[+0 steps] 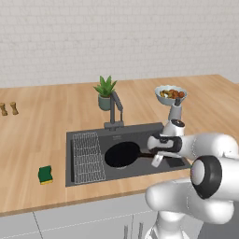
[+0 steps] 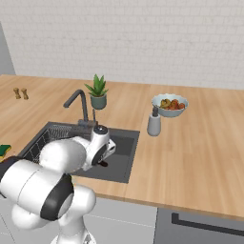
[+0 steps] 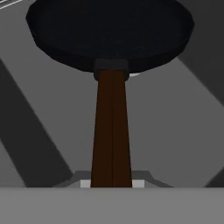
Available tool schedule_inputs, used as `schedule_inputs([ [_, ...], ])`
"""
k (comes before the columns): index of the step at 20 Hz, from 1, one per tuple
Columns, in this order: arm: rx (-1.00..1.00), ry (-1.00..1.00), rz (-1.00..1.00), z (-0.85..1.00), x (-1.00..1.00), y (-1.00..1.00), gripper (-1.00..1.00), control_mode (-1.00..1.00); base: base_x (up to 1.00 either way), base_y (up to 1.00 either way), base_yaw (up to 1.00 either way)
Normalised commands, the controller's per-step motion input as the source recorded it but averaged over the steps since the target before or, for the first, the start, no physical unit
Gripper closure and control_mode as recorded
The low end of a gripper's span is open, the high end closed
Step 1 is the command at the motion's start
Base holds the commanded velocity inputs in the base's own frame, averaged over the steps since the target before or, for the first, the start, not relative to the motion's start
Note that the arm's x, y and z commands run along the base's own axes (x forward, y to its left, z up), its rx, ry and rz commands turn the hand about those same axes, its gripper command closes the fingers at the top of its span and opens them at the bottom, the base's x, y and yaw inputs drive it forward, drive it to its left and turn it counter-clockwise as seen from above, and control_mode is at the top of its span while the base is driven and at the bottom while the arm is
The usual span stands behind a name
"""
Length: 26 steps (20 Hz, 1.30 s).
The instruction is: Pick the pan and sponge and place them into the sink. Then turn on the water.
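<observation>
The black pan (image 1: pixel 122 154) lies low inside the dark grey sink (image 1: pixel 70 140), its body over the middle of the basin. My gripper (image 1: pixel 156 159) is shut on the pan's reddish-brown handle (image 3: pixel 111 131), which runs straight up the hand view to the round pan (image 3: pixel 109 30). I cannot tell whether the pan touches the basin floor. The green and yellow sponge (image 1: pixel 45 174) sits on the counter left of the sink, far from the gripper. The dark faucet (image 1: pixel 114 109) stands at the sink's back edge with no water running. In the right base view the gripper (image 2: pixel 102 163) hangs over the sink (image 2: pixel 126 143).
A wire rack (image 1: pixel 87 156) fills the sink's left side. A potted plant (image 1: pixel 106 92) stands behind the faucet. A soap dispenser (image 2: pixel 154 123) and a fruit bowl (image 2: pixel 169 105) are right of the sink. Two small shakers (image 1: pixel 8 108) stand far left.
</observation>
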Motion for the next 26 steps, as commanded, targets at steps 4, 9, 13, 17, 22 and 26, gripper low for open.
schedule_inputs([
  [4,0.0,0.03,0.07,-0.3,0.46,0.22,1.0,-1.0,0.0,0.0,0.0],
  [9,0.0,0.02,0.07,-0.32,0.44,0.12,1.0,-1.0,0.0,0.0,0.0],
  [13,0.0,0.01,0.03,-0.31,0.69,0.0,1.0,-1.0,0.0,0.0,0.0],
  [17,-0.04,0.01,0.01,-0.46,0.52,0.0,1.0,-1.0,0.0,0.0,0.0],
  [22,-0.06,0.0,0.01,-0.53,0.36,0.0,1.0,-1.0,0.0,0.0,0.0],
  [26,-0.07,0.0,0.0,-0.45,0.15,0.0,1.0,-1.0,0.0,0.0,0.0],
])
